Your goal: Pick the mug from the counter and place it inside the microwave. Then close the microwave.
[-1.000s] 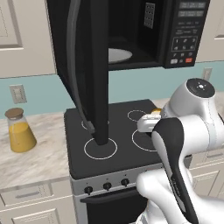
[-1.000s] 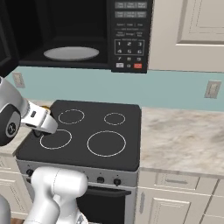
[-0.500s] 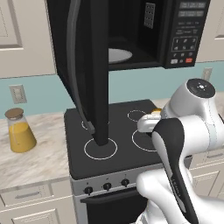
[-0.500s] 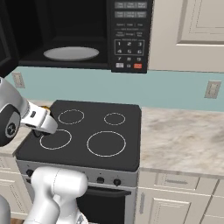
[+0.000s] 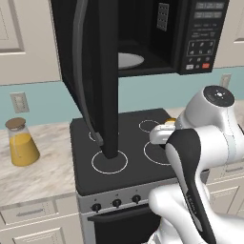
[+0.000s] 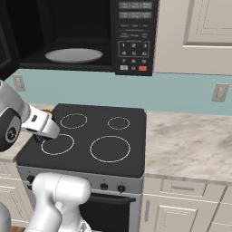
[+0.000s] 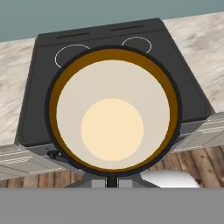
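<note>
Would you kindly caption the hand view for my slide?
Held mug seen from above its pale inside, over the black stovetop.

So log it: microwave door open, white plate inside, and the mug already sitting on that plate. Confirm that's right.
Not quite. The microwave door is open and the white plate is inside, but the plate is bare in the right base view. The mug is held close in front of the hand camera, over the stovetop, as the hand view shows.

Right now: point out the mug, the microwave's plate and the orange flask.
mug [image 7: 112,127], hand view: on its pale inside bottom.
plate [image 6: 73,55], right base view: middle of the white disc inside the microwave.
flask [image 5: 21,150], left base view: on the orange liquid.
</note>
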